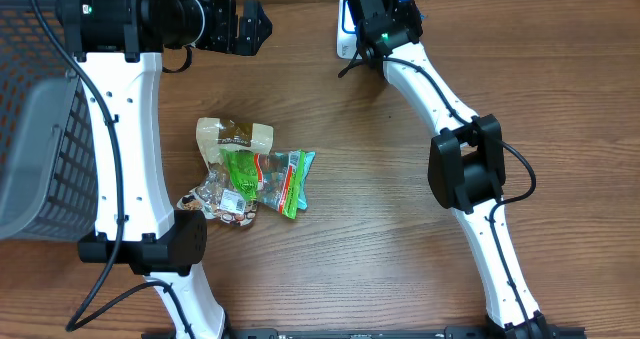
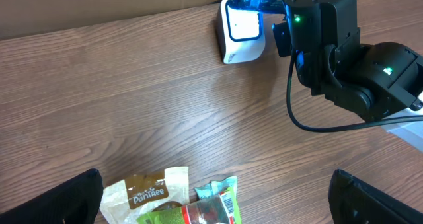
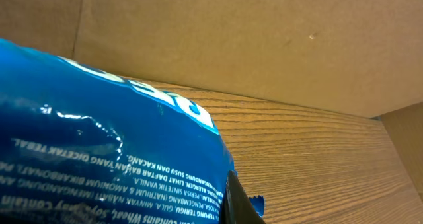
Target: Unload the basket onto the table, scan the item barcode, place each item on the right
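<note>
Right gripper [image 2: 283,6] clenched on blue packet [image 3: 99,151] — beside white scanner [image 2: 241,29], left gripper [image 1: 250,26] spread wide, empty.

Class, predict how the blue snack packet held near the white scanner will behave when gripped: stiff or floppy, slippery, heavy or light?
The blue snack packet probably flexes, since its film shows wrinkles. Its glossy surface catches glare, so it may slip. The thin wrapper suggests it is light.
</note>
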Controlling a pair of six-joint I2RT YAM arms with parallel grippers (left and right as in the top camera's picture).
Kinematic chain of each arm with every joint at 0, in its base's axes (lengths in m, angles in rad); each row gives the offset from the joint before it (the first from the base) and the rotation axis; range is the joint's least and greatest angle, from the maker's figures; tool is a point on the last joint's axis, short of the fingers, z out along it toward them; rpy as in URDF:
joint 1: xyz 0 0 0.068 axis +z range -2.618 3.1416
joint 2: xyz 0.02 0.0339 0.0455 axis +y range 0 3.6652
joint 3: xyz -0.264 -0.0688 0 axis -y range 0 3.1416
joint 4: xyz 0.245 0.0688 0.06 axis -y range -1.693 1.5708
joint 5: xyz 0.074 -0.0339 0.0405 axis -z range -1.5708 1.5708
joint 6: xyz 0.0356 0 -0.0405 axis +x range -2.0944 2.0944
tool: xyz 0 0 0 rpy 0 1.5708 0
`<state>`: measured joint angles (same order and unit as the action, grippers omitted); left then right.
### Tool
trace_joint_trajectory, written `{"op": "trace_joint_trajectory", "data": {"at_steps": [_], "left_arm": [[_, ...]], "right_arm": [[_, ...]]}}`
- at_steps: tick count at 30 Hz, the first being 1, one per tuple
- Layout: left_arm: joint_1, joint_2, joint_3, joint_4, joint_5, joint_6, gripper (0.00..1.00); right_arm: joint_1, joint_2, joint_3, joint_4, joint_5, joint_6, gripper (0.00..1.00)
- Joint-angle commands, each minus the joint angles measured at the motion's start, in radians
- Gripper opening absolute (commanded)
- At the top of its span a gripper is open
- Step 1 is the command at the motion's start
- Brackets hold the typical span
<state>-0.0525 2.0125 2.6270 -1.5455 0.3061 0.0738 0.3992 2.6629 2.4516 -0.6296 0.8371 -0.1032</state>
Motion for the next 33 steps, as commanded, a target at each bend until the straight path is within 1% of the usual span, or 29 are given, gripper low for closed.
{"op": "trace_joint_trajectory", "data": {"at_steps": [1,14,20,24,31,33], "left_arm": [[-0.007,0.011,0.006,0.002,-0.002,-0.006,1.00],[-0.007,0.011,0.006,0.001,-0.002,-0.006,1.00],[-0.007,0.011,0.006,0.002,-0.002,-0.006,1.00],[-0.007,0.011,0.006,0.002,-0.002,-0.006,1.00],[-0.007,0.011,0.006,0.002,-0.002,-0.006,1.00],[-0.007,0.011,0.006,0.002,-0.002,-0.006,0.99]], "right_arm": [[-0.001,-0.001,0.015,0.011,0.006,0.026,0.04],[-0.001,-0.001,0.015,0.030,0.006,0.026,0.04],[-0.002,-0.001,0.015,0.098,0.005,0.025,0.04],[-0.002,-0.001,0.015,0.104,-0.013,0.025,0.04],[-0.001,-0.001,0.015,0.071,-0.012,0.025,0.04],[0.012,-0.010,0.018,-0.001,-0.013,-0.003,0.04]]}}
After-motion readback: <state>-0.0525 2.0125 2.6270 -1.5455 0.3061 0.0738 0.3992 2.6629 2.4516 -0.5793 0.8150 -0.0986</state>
